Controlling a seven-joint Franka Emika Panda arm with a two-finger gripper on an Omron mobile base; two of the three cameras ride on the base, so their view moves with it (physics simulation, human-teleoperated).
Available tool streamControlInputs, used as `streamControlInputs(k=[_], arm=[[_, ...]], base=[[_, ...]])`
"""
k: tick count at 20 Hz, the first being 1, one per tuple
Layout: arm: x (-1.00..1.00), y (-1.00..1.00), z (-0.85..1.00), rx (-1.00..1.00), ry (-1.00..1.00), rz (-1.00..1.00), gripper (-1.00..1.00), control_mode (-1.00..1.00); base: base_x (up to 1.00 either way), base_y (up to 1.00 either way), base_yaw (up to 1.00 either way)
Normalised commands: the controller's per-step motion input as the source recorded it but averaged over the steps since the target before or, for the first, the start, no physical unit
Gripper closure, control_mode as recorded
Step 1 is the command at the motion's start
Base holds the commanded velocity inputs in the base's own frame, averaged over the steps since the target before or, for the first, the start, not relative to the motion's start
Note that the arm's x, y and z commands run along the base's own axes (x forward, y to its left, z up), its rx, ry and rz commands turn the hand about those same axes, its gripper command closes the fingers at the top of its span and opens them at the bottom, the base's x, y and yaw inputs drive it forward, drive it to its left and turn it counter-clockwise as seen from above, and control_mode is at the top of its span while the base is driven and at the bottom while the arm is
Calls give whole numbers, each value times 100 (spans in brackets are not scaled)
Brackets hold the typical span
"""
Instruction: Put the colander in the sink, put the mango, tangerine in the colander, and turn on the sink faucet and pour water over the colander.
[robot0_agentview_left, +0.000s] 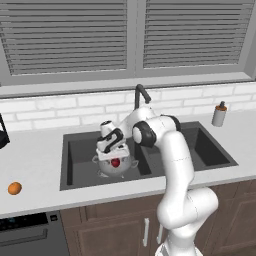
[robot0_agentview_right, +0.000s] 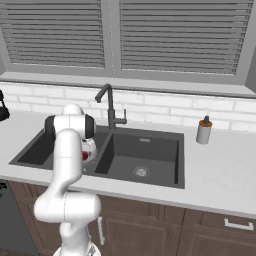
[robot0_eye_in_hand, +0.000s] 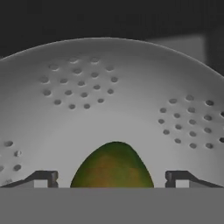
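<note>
Mango (robot0_eye_in_hand: 112, 166) lay closest to the hand camera, its greenish-yellow side up, between the two fingertips (robot0_eye_in_hand: 43, 178) with clear gaps on both sides, so the pincer (robot0_eye_in_hand: 112, 181) was released and grasping nothing. Behind the fruit rose the perforated grey wall of the colander (robot0_eye_in_hand: 109, 87).

From the left base camera, the colander (robot0_agentview_left: 107, 167) sat in the left basin of the sink (robot0_agentview_left: 75, 150), with the mango (robot0_agentview_left: 115, 162) showing as a dark red spot inside it and the pincer (robot0_agentview_left: 114, 156) just above it, pointing down. The tangerine (robot0_agentview_left: 14, 188) rested on the desk (robot0_agentview_left: 35, 155) well to the left of the sink, apart from everything else. The faucet (robot0_agentview_left: 140, 95) stood behind the sink, partly hidden by the arm. A soap dispenser (robot0_agentview_left: 219, 114) stood on the desk to the right of the sink.

From the right base camera, the mango (robot0_agentview_right: 85, 156) peeked out beside the arm, and the right basin held only its drain (robot0_agentview_right: 141, 172).
</note>
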Motion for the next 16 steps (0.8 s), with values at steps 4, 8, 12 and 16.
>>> streamControlInputs(k=[4,8,12,16], arm=[[-21,0,35,0,0,0,-100,-100],[-38,1,49,0,0,0,-100,-100],[-45,2,62,1,0,0,-100,-100],[-54,3,64,5,0,0,-100,-100]], base=[[0,0,0],[0,0,0],[0,0,0],[0,0,0]])
